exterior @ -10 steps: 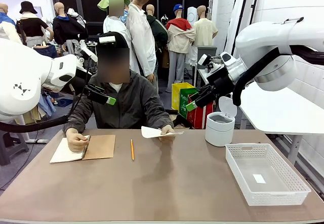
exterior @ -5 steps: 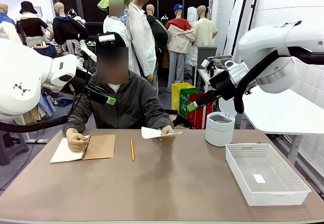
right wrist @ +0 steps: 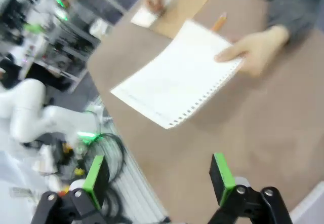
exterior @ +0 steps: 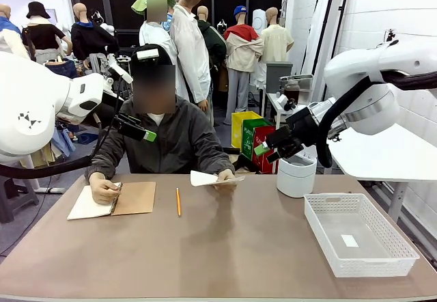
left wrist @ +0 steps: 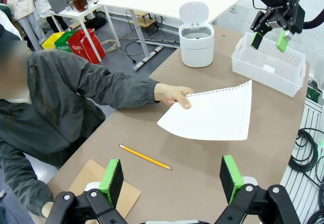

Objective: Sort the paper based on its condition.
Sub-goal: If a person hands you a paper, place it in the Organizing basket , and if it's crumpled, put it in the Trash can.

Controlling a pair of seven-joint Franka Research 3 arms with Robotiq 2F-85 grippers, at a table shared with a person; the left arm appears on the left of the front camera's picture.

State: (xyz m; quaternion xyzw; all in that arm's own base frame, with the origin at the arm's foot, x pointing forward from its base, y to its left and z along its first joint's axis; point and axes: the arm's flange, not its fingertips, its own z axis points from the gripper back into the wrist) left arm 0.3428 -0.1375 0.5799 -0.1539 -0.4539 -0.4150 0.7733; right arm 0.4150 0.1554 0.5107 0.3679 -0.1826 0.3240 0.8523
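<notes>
The person at the far side holds out one flat white sheet of paper (exterior: pixel 203 177) by its edge, a little above the table. My right gripper (exterior: pixel 268 152) hangs open in the air to the right of that hand, high above the table. In the right wrist view the paper (right wrist: pixel 174 77) lies ahead of my open, empty right gripper (right wrist: pixel 158 176). My left gripper (exterior: pixel 143 134) is raised at the left, near the person's shoulder. The left wrist view has the paper (left wrist: pixel 212 115) beyond my open left gripper (left wrist: pixel 171 176), and the right gripper (left wrist: pixel 269 37) farther off.
A spiral notebook (exterior: pixel 113 200) with a brown cover lies under the person's other hand, a pencil (exterior: pixel 178 201) beside it. A white lidded bin (exterior: pixel 296 173) stands at the right rear. A white mesh basket (exterior: pixel 387 251) sits at the front right with a small slip inside.
My right arm has dropped and its gripper has come down closer to the bin. The person keeps holding the sheet in the same place. The left arm has not moved.
</notes>
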